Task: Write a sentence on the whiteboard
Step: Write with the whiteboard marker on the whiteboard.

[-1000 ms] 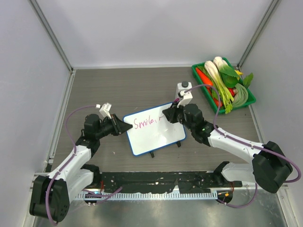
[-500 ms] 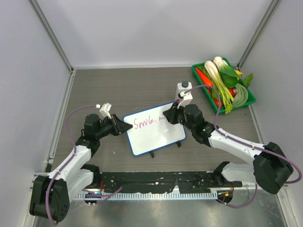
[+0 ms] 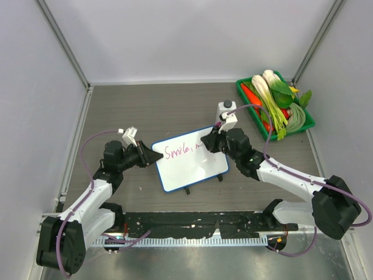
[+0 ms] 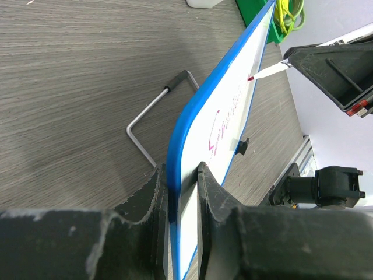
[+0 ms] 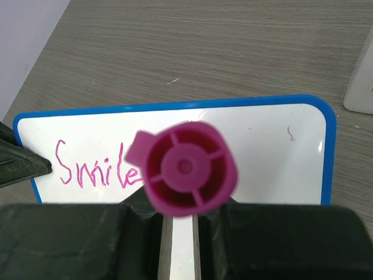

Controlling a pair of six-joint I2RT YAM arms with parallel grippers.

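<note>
The whiteboard (image 3: pixel 192 166), white with a blue rim, stands tilted mid-table. It also shows edge-on in the left wrist view (image 4: pixel 180 134) and face-on in the right wrist view (image 5: pixel 274 146). The sentence (image 3: pixel 182 150) reads "Smile" in magenta, with a further stroke beside it; it also shows in the right wrist view (image 5: pixel 96 169). My left gripper (image 3: pixel 152 157) is shut on the board's left edge (image 4: pixel 182 192). My right gripper (image 3: pixel 211 143) is shut on a magenta marker (image 5: pixel 186 168), seen end-on. The marker's tip (image 4: pixel 252 77) touches the board's upper right part.
A white bottle with a black cap (image 3: pixel 226 109) stands just behind the right gripper. A green tray (image 3: pixel 308 121) of vegetables sits at the back right. A wire stand leg (image 4: pixel 151 114) lies behind the board. Grey walls enclose the table.
The right gripper with the marker has shifted slightly along the top line, and the stroke after "Smile" has grown a little. The left arm and board have not moved.
</note>
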